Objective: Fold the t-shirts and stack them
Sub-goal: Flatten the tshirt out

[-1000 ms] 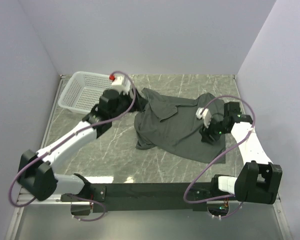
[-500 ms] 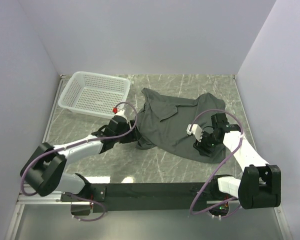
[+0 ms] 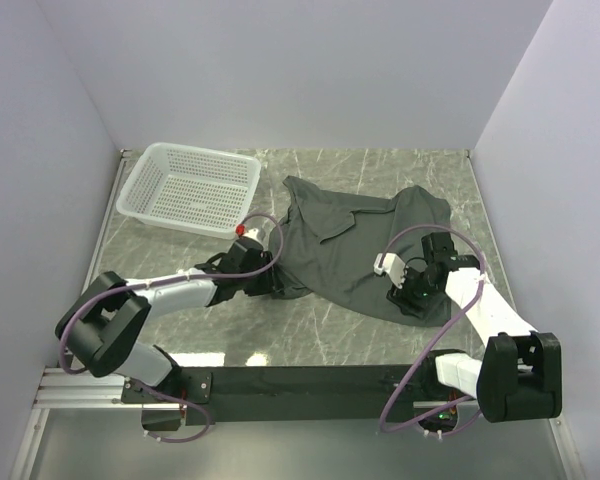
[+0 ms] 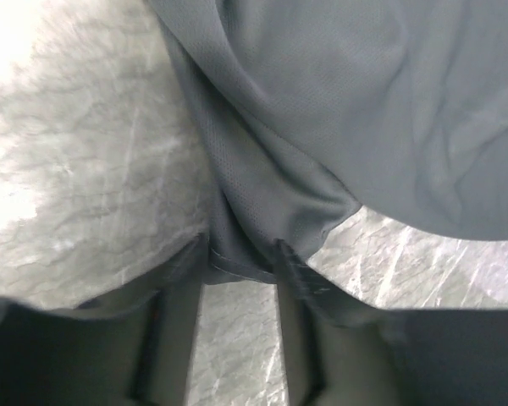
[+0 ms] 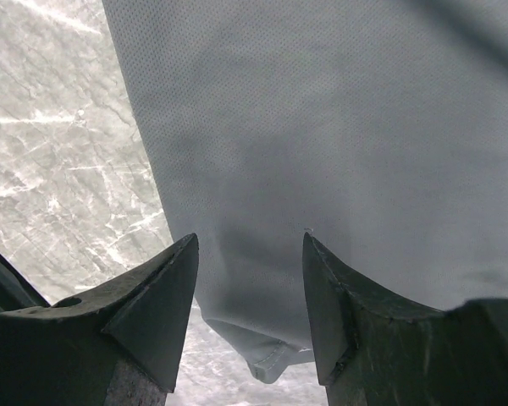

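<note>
Seen from above, one dark grey-green t-shirt (image 3: 345, 240) lies loosely spread and rumpled on a grey marbled counter (image 3: 290, 325), right of centre. It is unfolded. Its collar end points to the back and its hem runs along the near side. It is the only shirt in view.

One white mesh basket (image 3: 205, 152) sits at the back left corner of the counter, apart from the shirt.

There are two arms, one on each side, and both reach low to the shirt's near edge. The left gripper (image 3: 270, 283) is at the shirt's near left corner. In the left wrist view its two dark fingers (image 4: 178, 296) stand apart on either side of that corner. A small peak of cloth lies between them, and bare counter shows through the gap just below it. The cloth is straddled, and no pinch on it shows.

The right gripper (image 3: 405, 300) is over the shirt's near right part. In the right wrist view its two fingers (image 5: 152, 304) also stand apart, with flat cloth filling the space between them and the hem edge just below. They hold nothing.

One purple cable loops along each arm.
</note>
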### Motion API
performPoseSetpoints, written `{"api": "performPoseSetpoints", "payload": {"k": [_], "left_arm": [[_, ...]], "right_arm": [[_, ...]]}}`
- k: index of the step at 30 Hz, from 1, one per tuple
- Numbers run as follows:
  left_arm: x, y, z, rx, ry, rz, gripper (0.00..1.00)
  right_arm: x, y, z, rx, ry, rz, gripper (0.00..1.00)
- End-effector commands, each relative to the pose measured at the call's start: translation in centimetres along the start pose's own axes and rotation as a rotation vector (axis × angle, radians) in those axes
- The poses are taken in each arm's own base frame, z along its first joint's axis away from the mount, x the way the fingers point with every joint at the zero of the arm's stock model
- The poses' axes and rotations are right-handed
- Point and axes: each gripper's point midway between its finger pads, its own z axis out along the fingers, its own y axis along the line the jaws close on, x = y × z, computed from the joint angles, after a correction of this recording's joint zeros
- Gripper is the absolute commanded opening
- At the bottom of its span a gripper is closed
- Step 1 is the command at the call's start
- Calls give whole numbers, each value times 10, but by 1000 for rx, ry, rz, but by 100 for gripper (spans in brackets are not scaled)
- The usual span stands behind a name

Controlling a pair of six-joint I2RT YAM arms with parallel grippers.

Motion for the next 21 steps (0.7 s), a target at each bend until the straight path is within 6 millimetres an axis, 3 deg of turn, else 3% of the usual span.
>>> {"api": "performPoseSetpoints", "payload": {"k": [1, 5, 6, 8, 14, 21], "left_arm": [[5, -15, 7, 56, 42, 5, 41], [6, -17, 11, 64, 58, 12, 18], [2, -19, 7, 70, 45, 15, 9], [-3, -19, 2, 66, 19, 19, 2], [-24, -32, -29, 92, -54, 38, 0], [-29, -35, -41, 91, -68, 57, 0]], "right_arm": [[-1, -3, -3, 24, -3, -31, 59], [6, 0, -2, 15, 33, -39, 59], [8, 2, -3, 5, 44, -38, 58], [12, 3, -3, 0, 64, -54, 58], [23, 14, -11, -24, 103, -113, 57], [41, 20, -4, -52, 177, -110, 56]]}}
